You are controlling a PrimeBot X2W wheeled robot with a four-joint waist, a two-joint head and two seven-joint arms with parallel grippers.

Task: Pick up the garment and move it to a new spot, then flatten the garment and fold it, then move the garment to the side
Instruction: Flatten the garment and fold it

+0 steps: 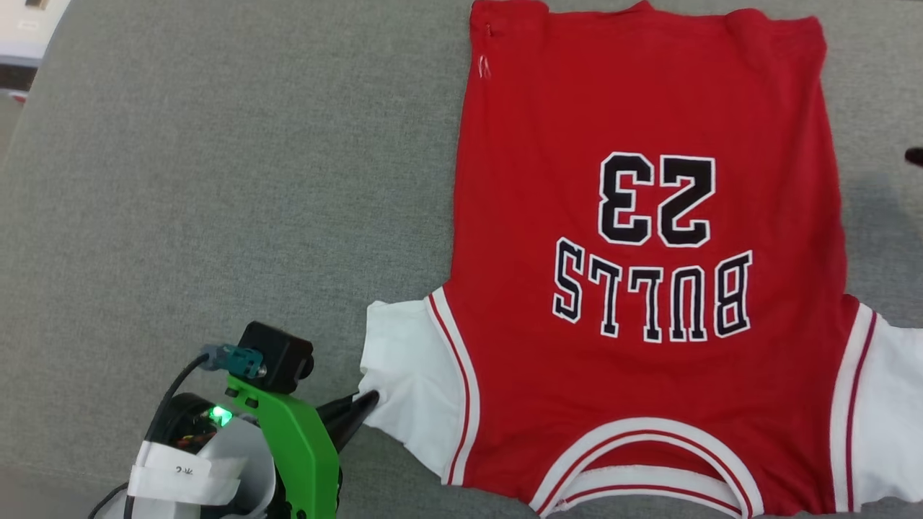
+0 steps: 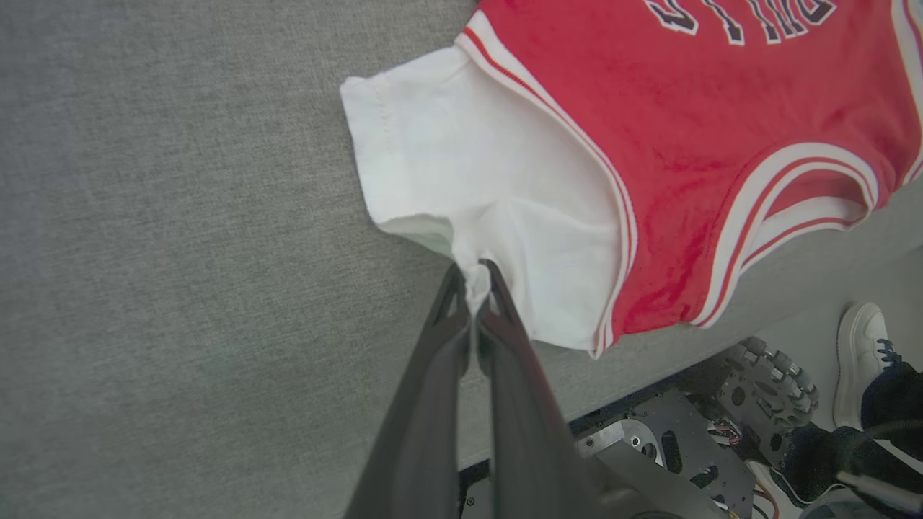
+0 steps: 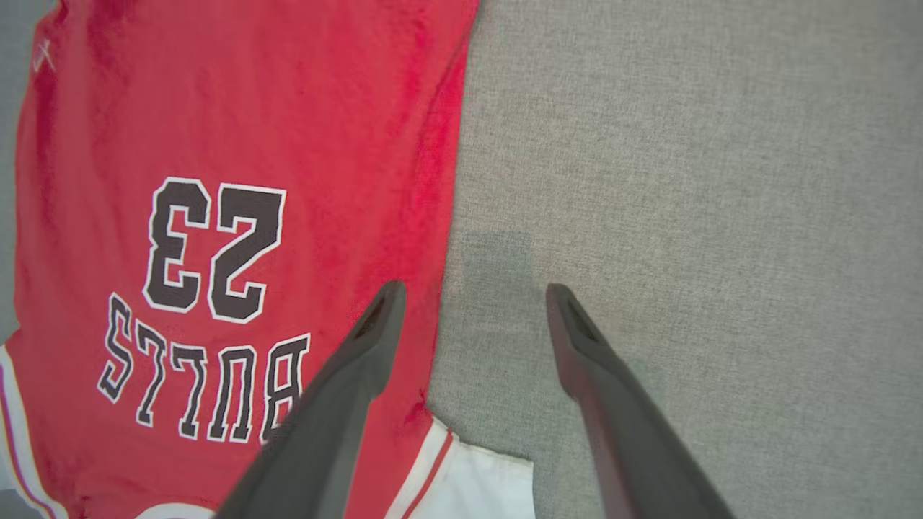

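Far left in the head view there's some pale stuff (image 1: pixel 25 29) past the corner of the grey cloth surface (image 1: pixel 216 180), too cropped to tell what it is. Low on the left sits the left arm with its green bracket (image 1: pixel 303 447), a black camera block (image 1: pixel 277 357), a little green light (image 1: pixel 220 414) and a white taped label (image 1: pixel 180 476), and together they cover that bit of the surface. The left gripper (image 1: pixel 366 398) is clamped shut on the lower corner of the white left sleeve (image 1: pixel 404 375); its wrist view shows the fabric bunched up between the two fingertips (image 2: pixel 472 277). The jersey (image 1: pixel 533 216) lies spread flat on the right half of the surface, print up, with "23" and "BULLS" reading upside down from the head. The collar (image 1: pixel 649 461) is close to the near edge and the hem is at the far side. The other sleeve (image 1: pixel 894 404) runs off the right side of the head view. In the left wrist view, below the edge of the surface, you can see the robot's base with a roller wheel (image 2: pixel 768 382), and a person's white shoe (image 2: pixel 858 360) just beside it. The right gripper (image 3: pixel 472 292) has its fingers spread wide and holds nothing. It hangs over the jersey's right side seam, one finger over the red fabric and hiding part of the lettering, the other over bare grey cloth.
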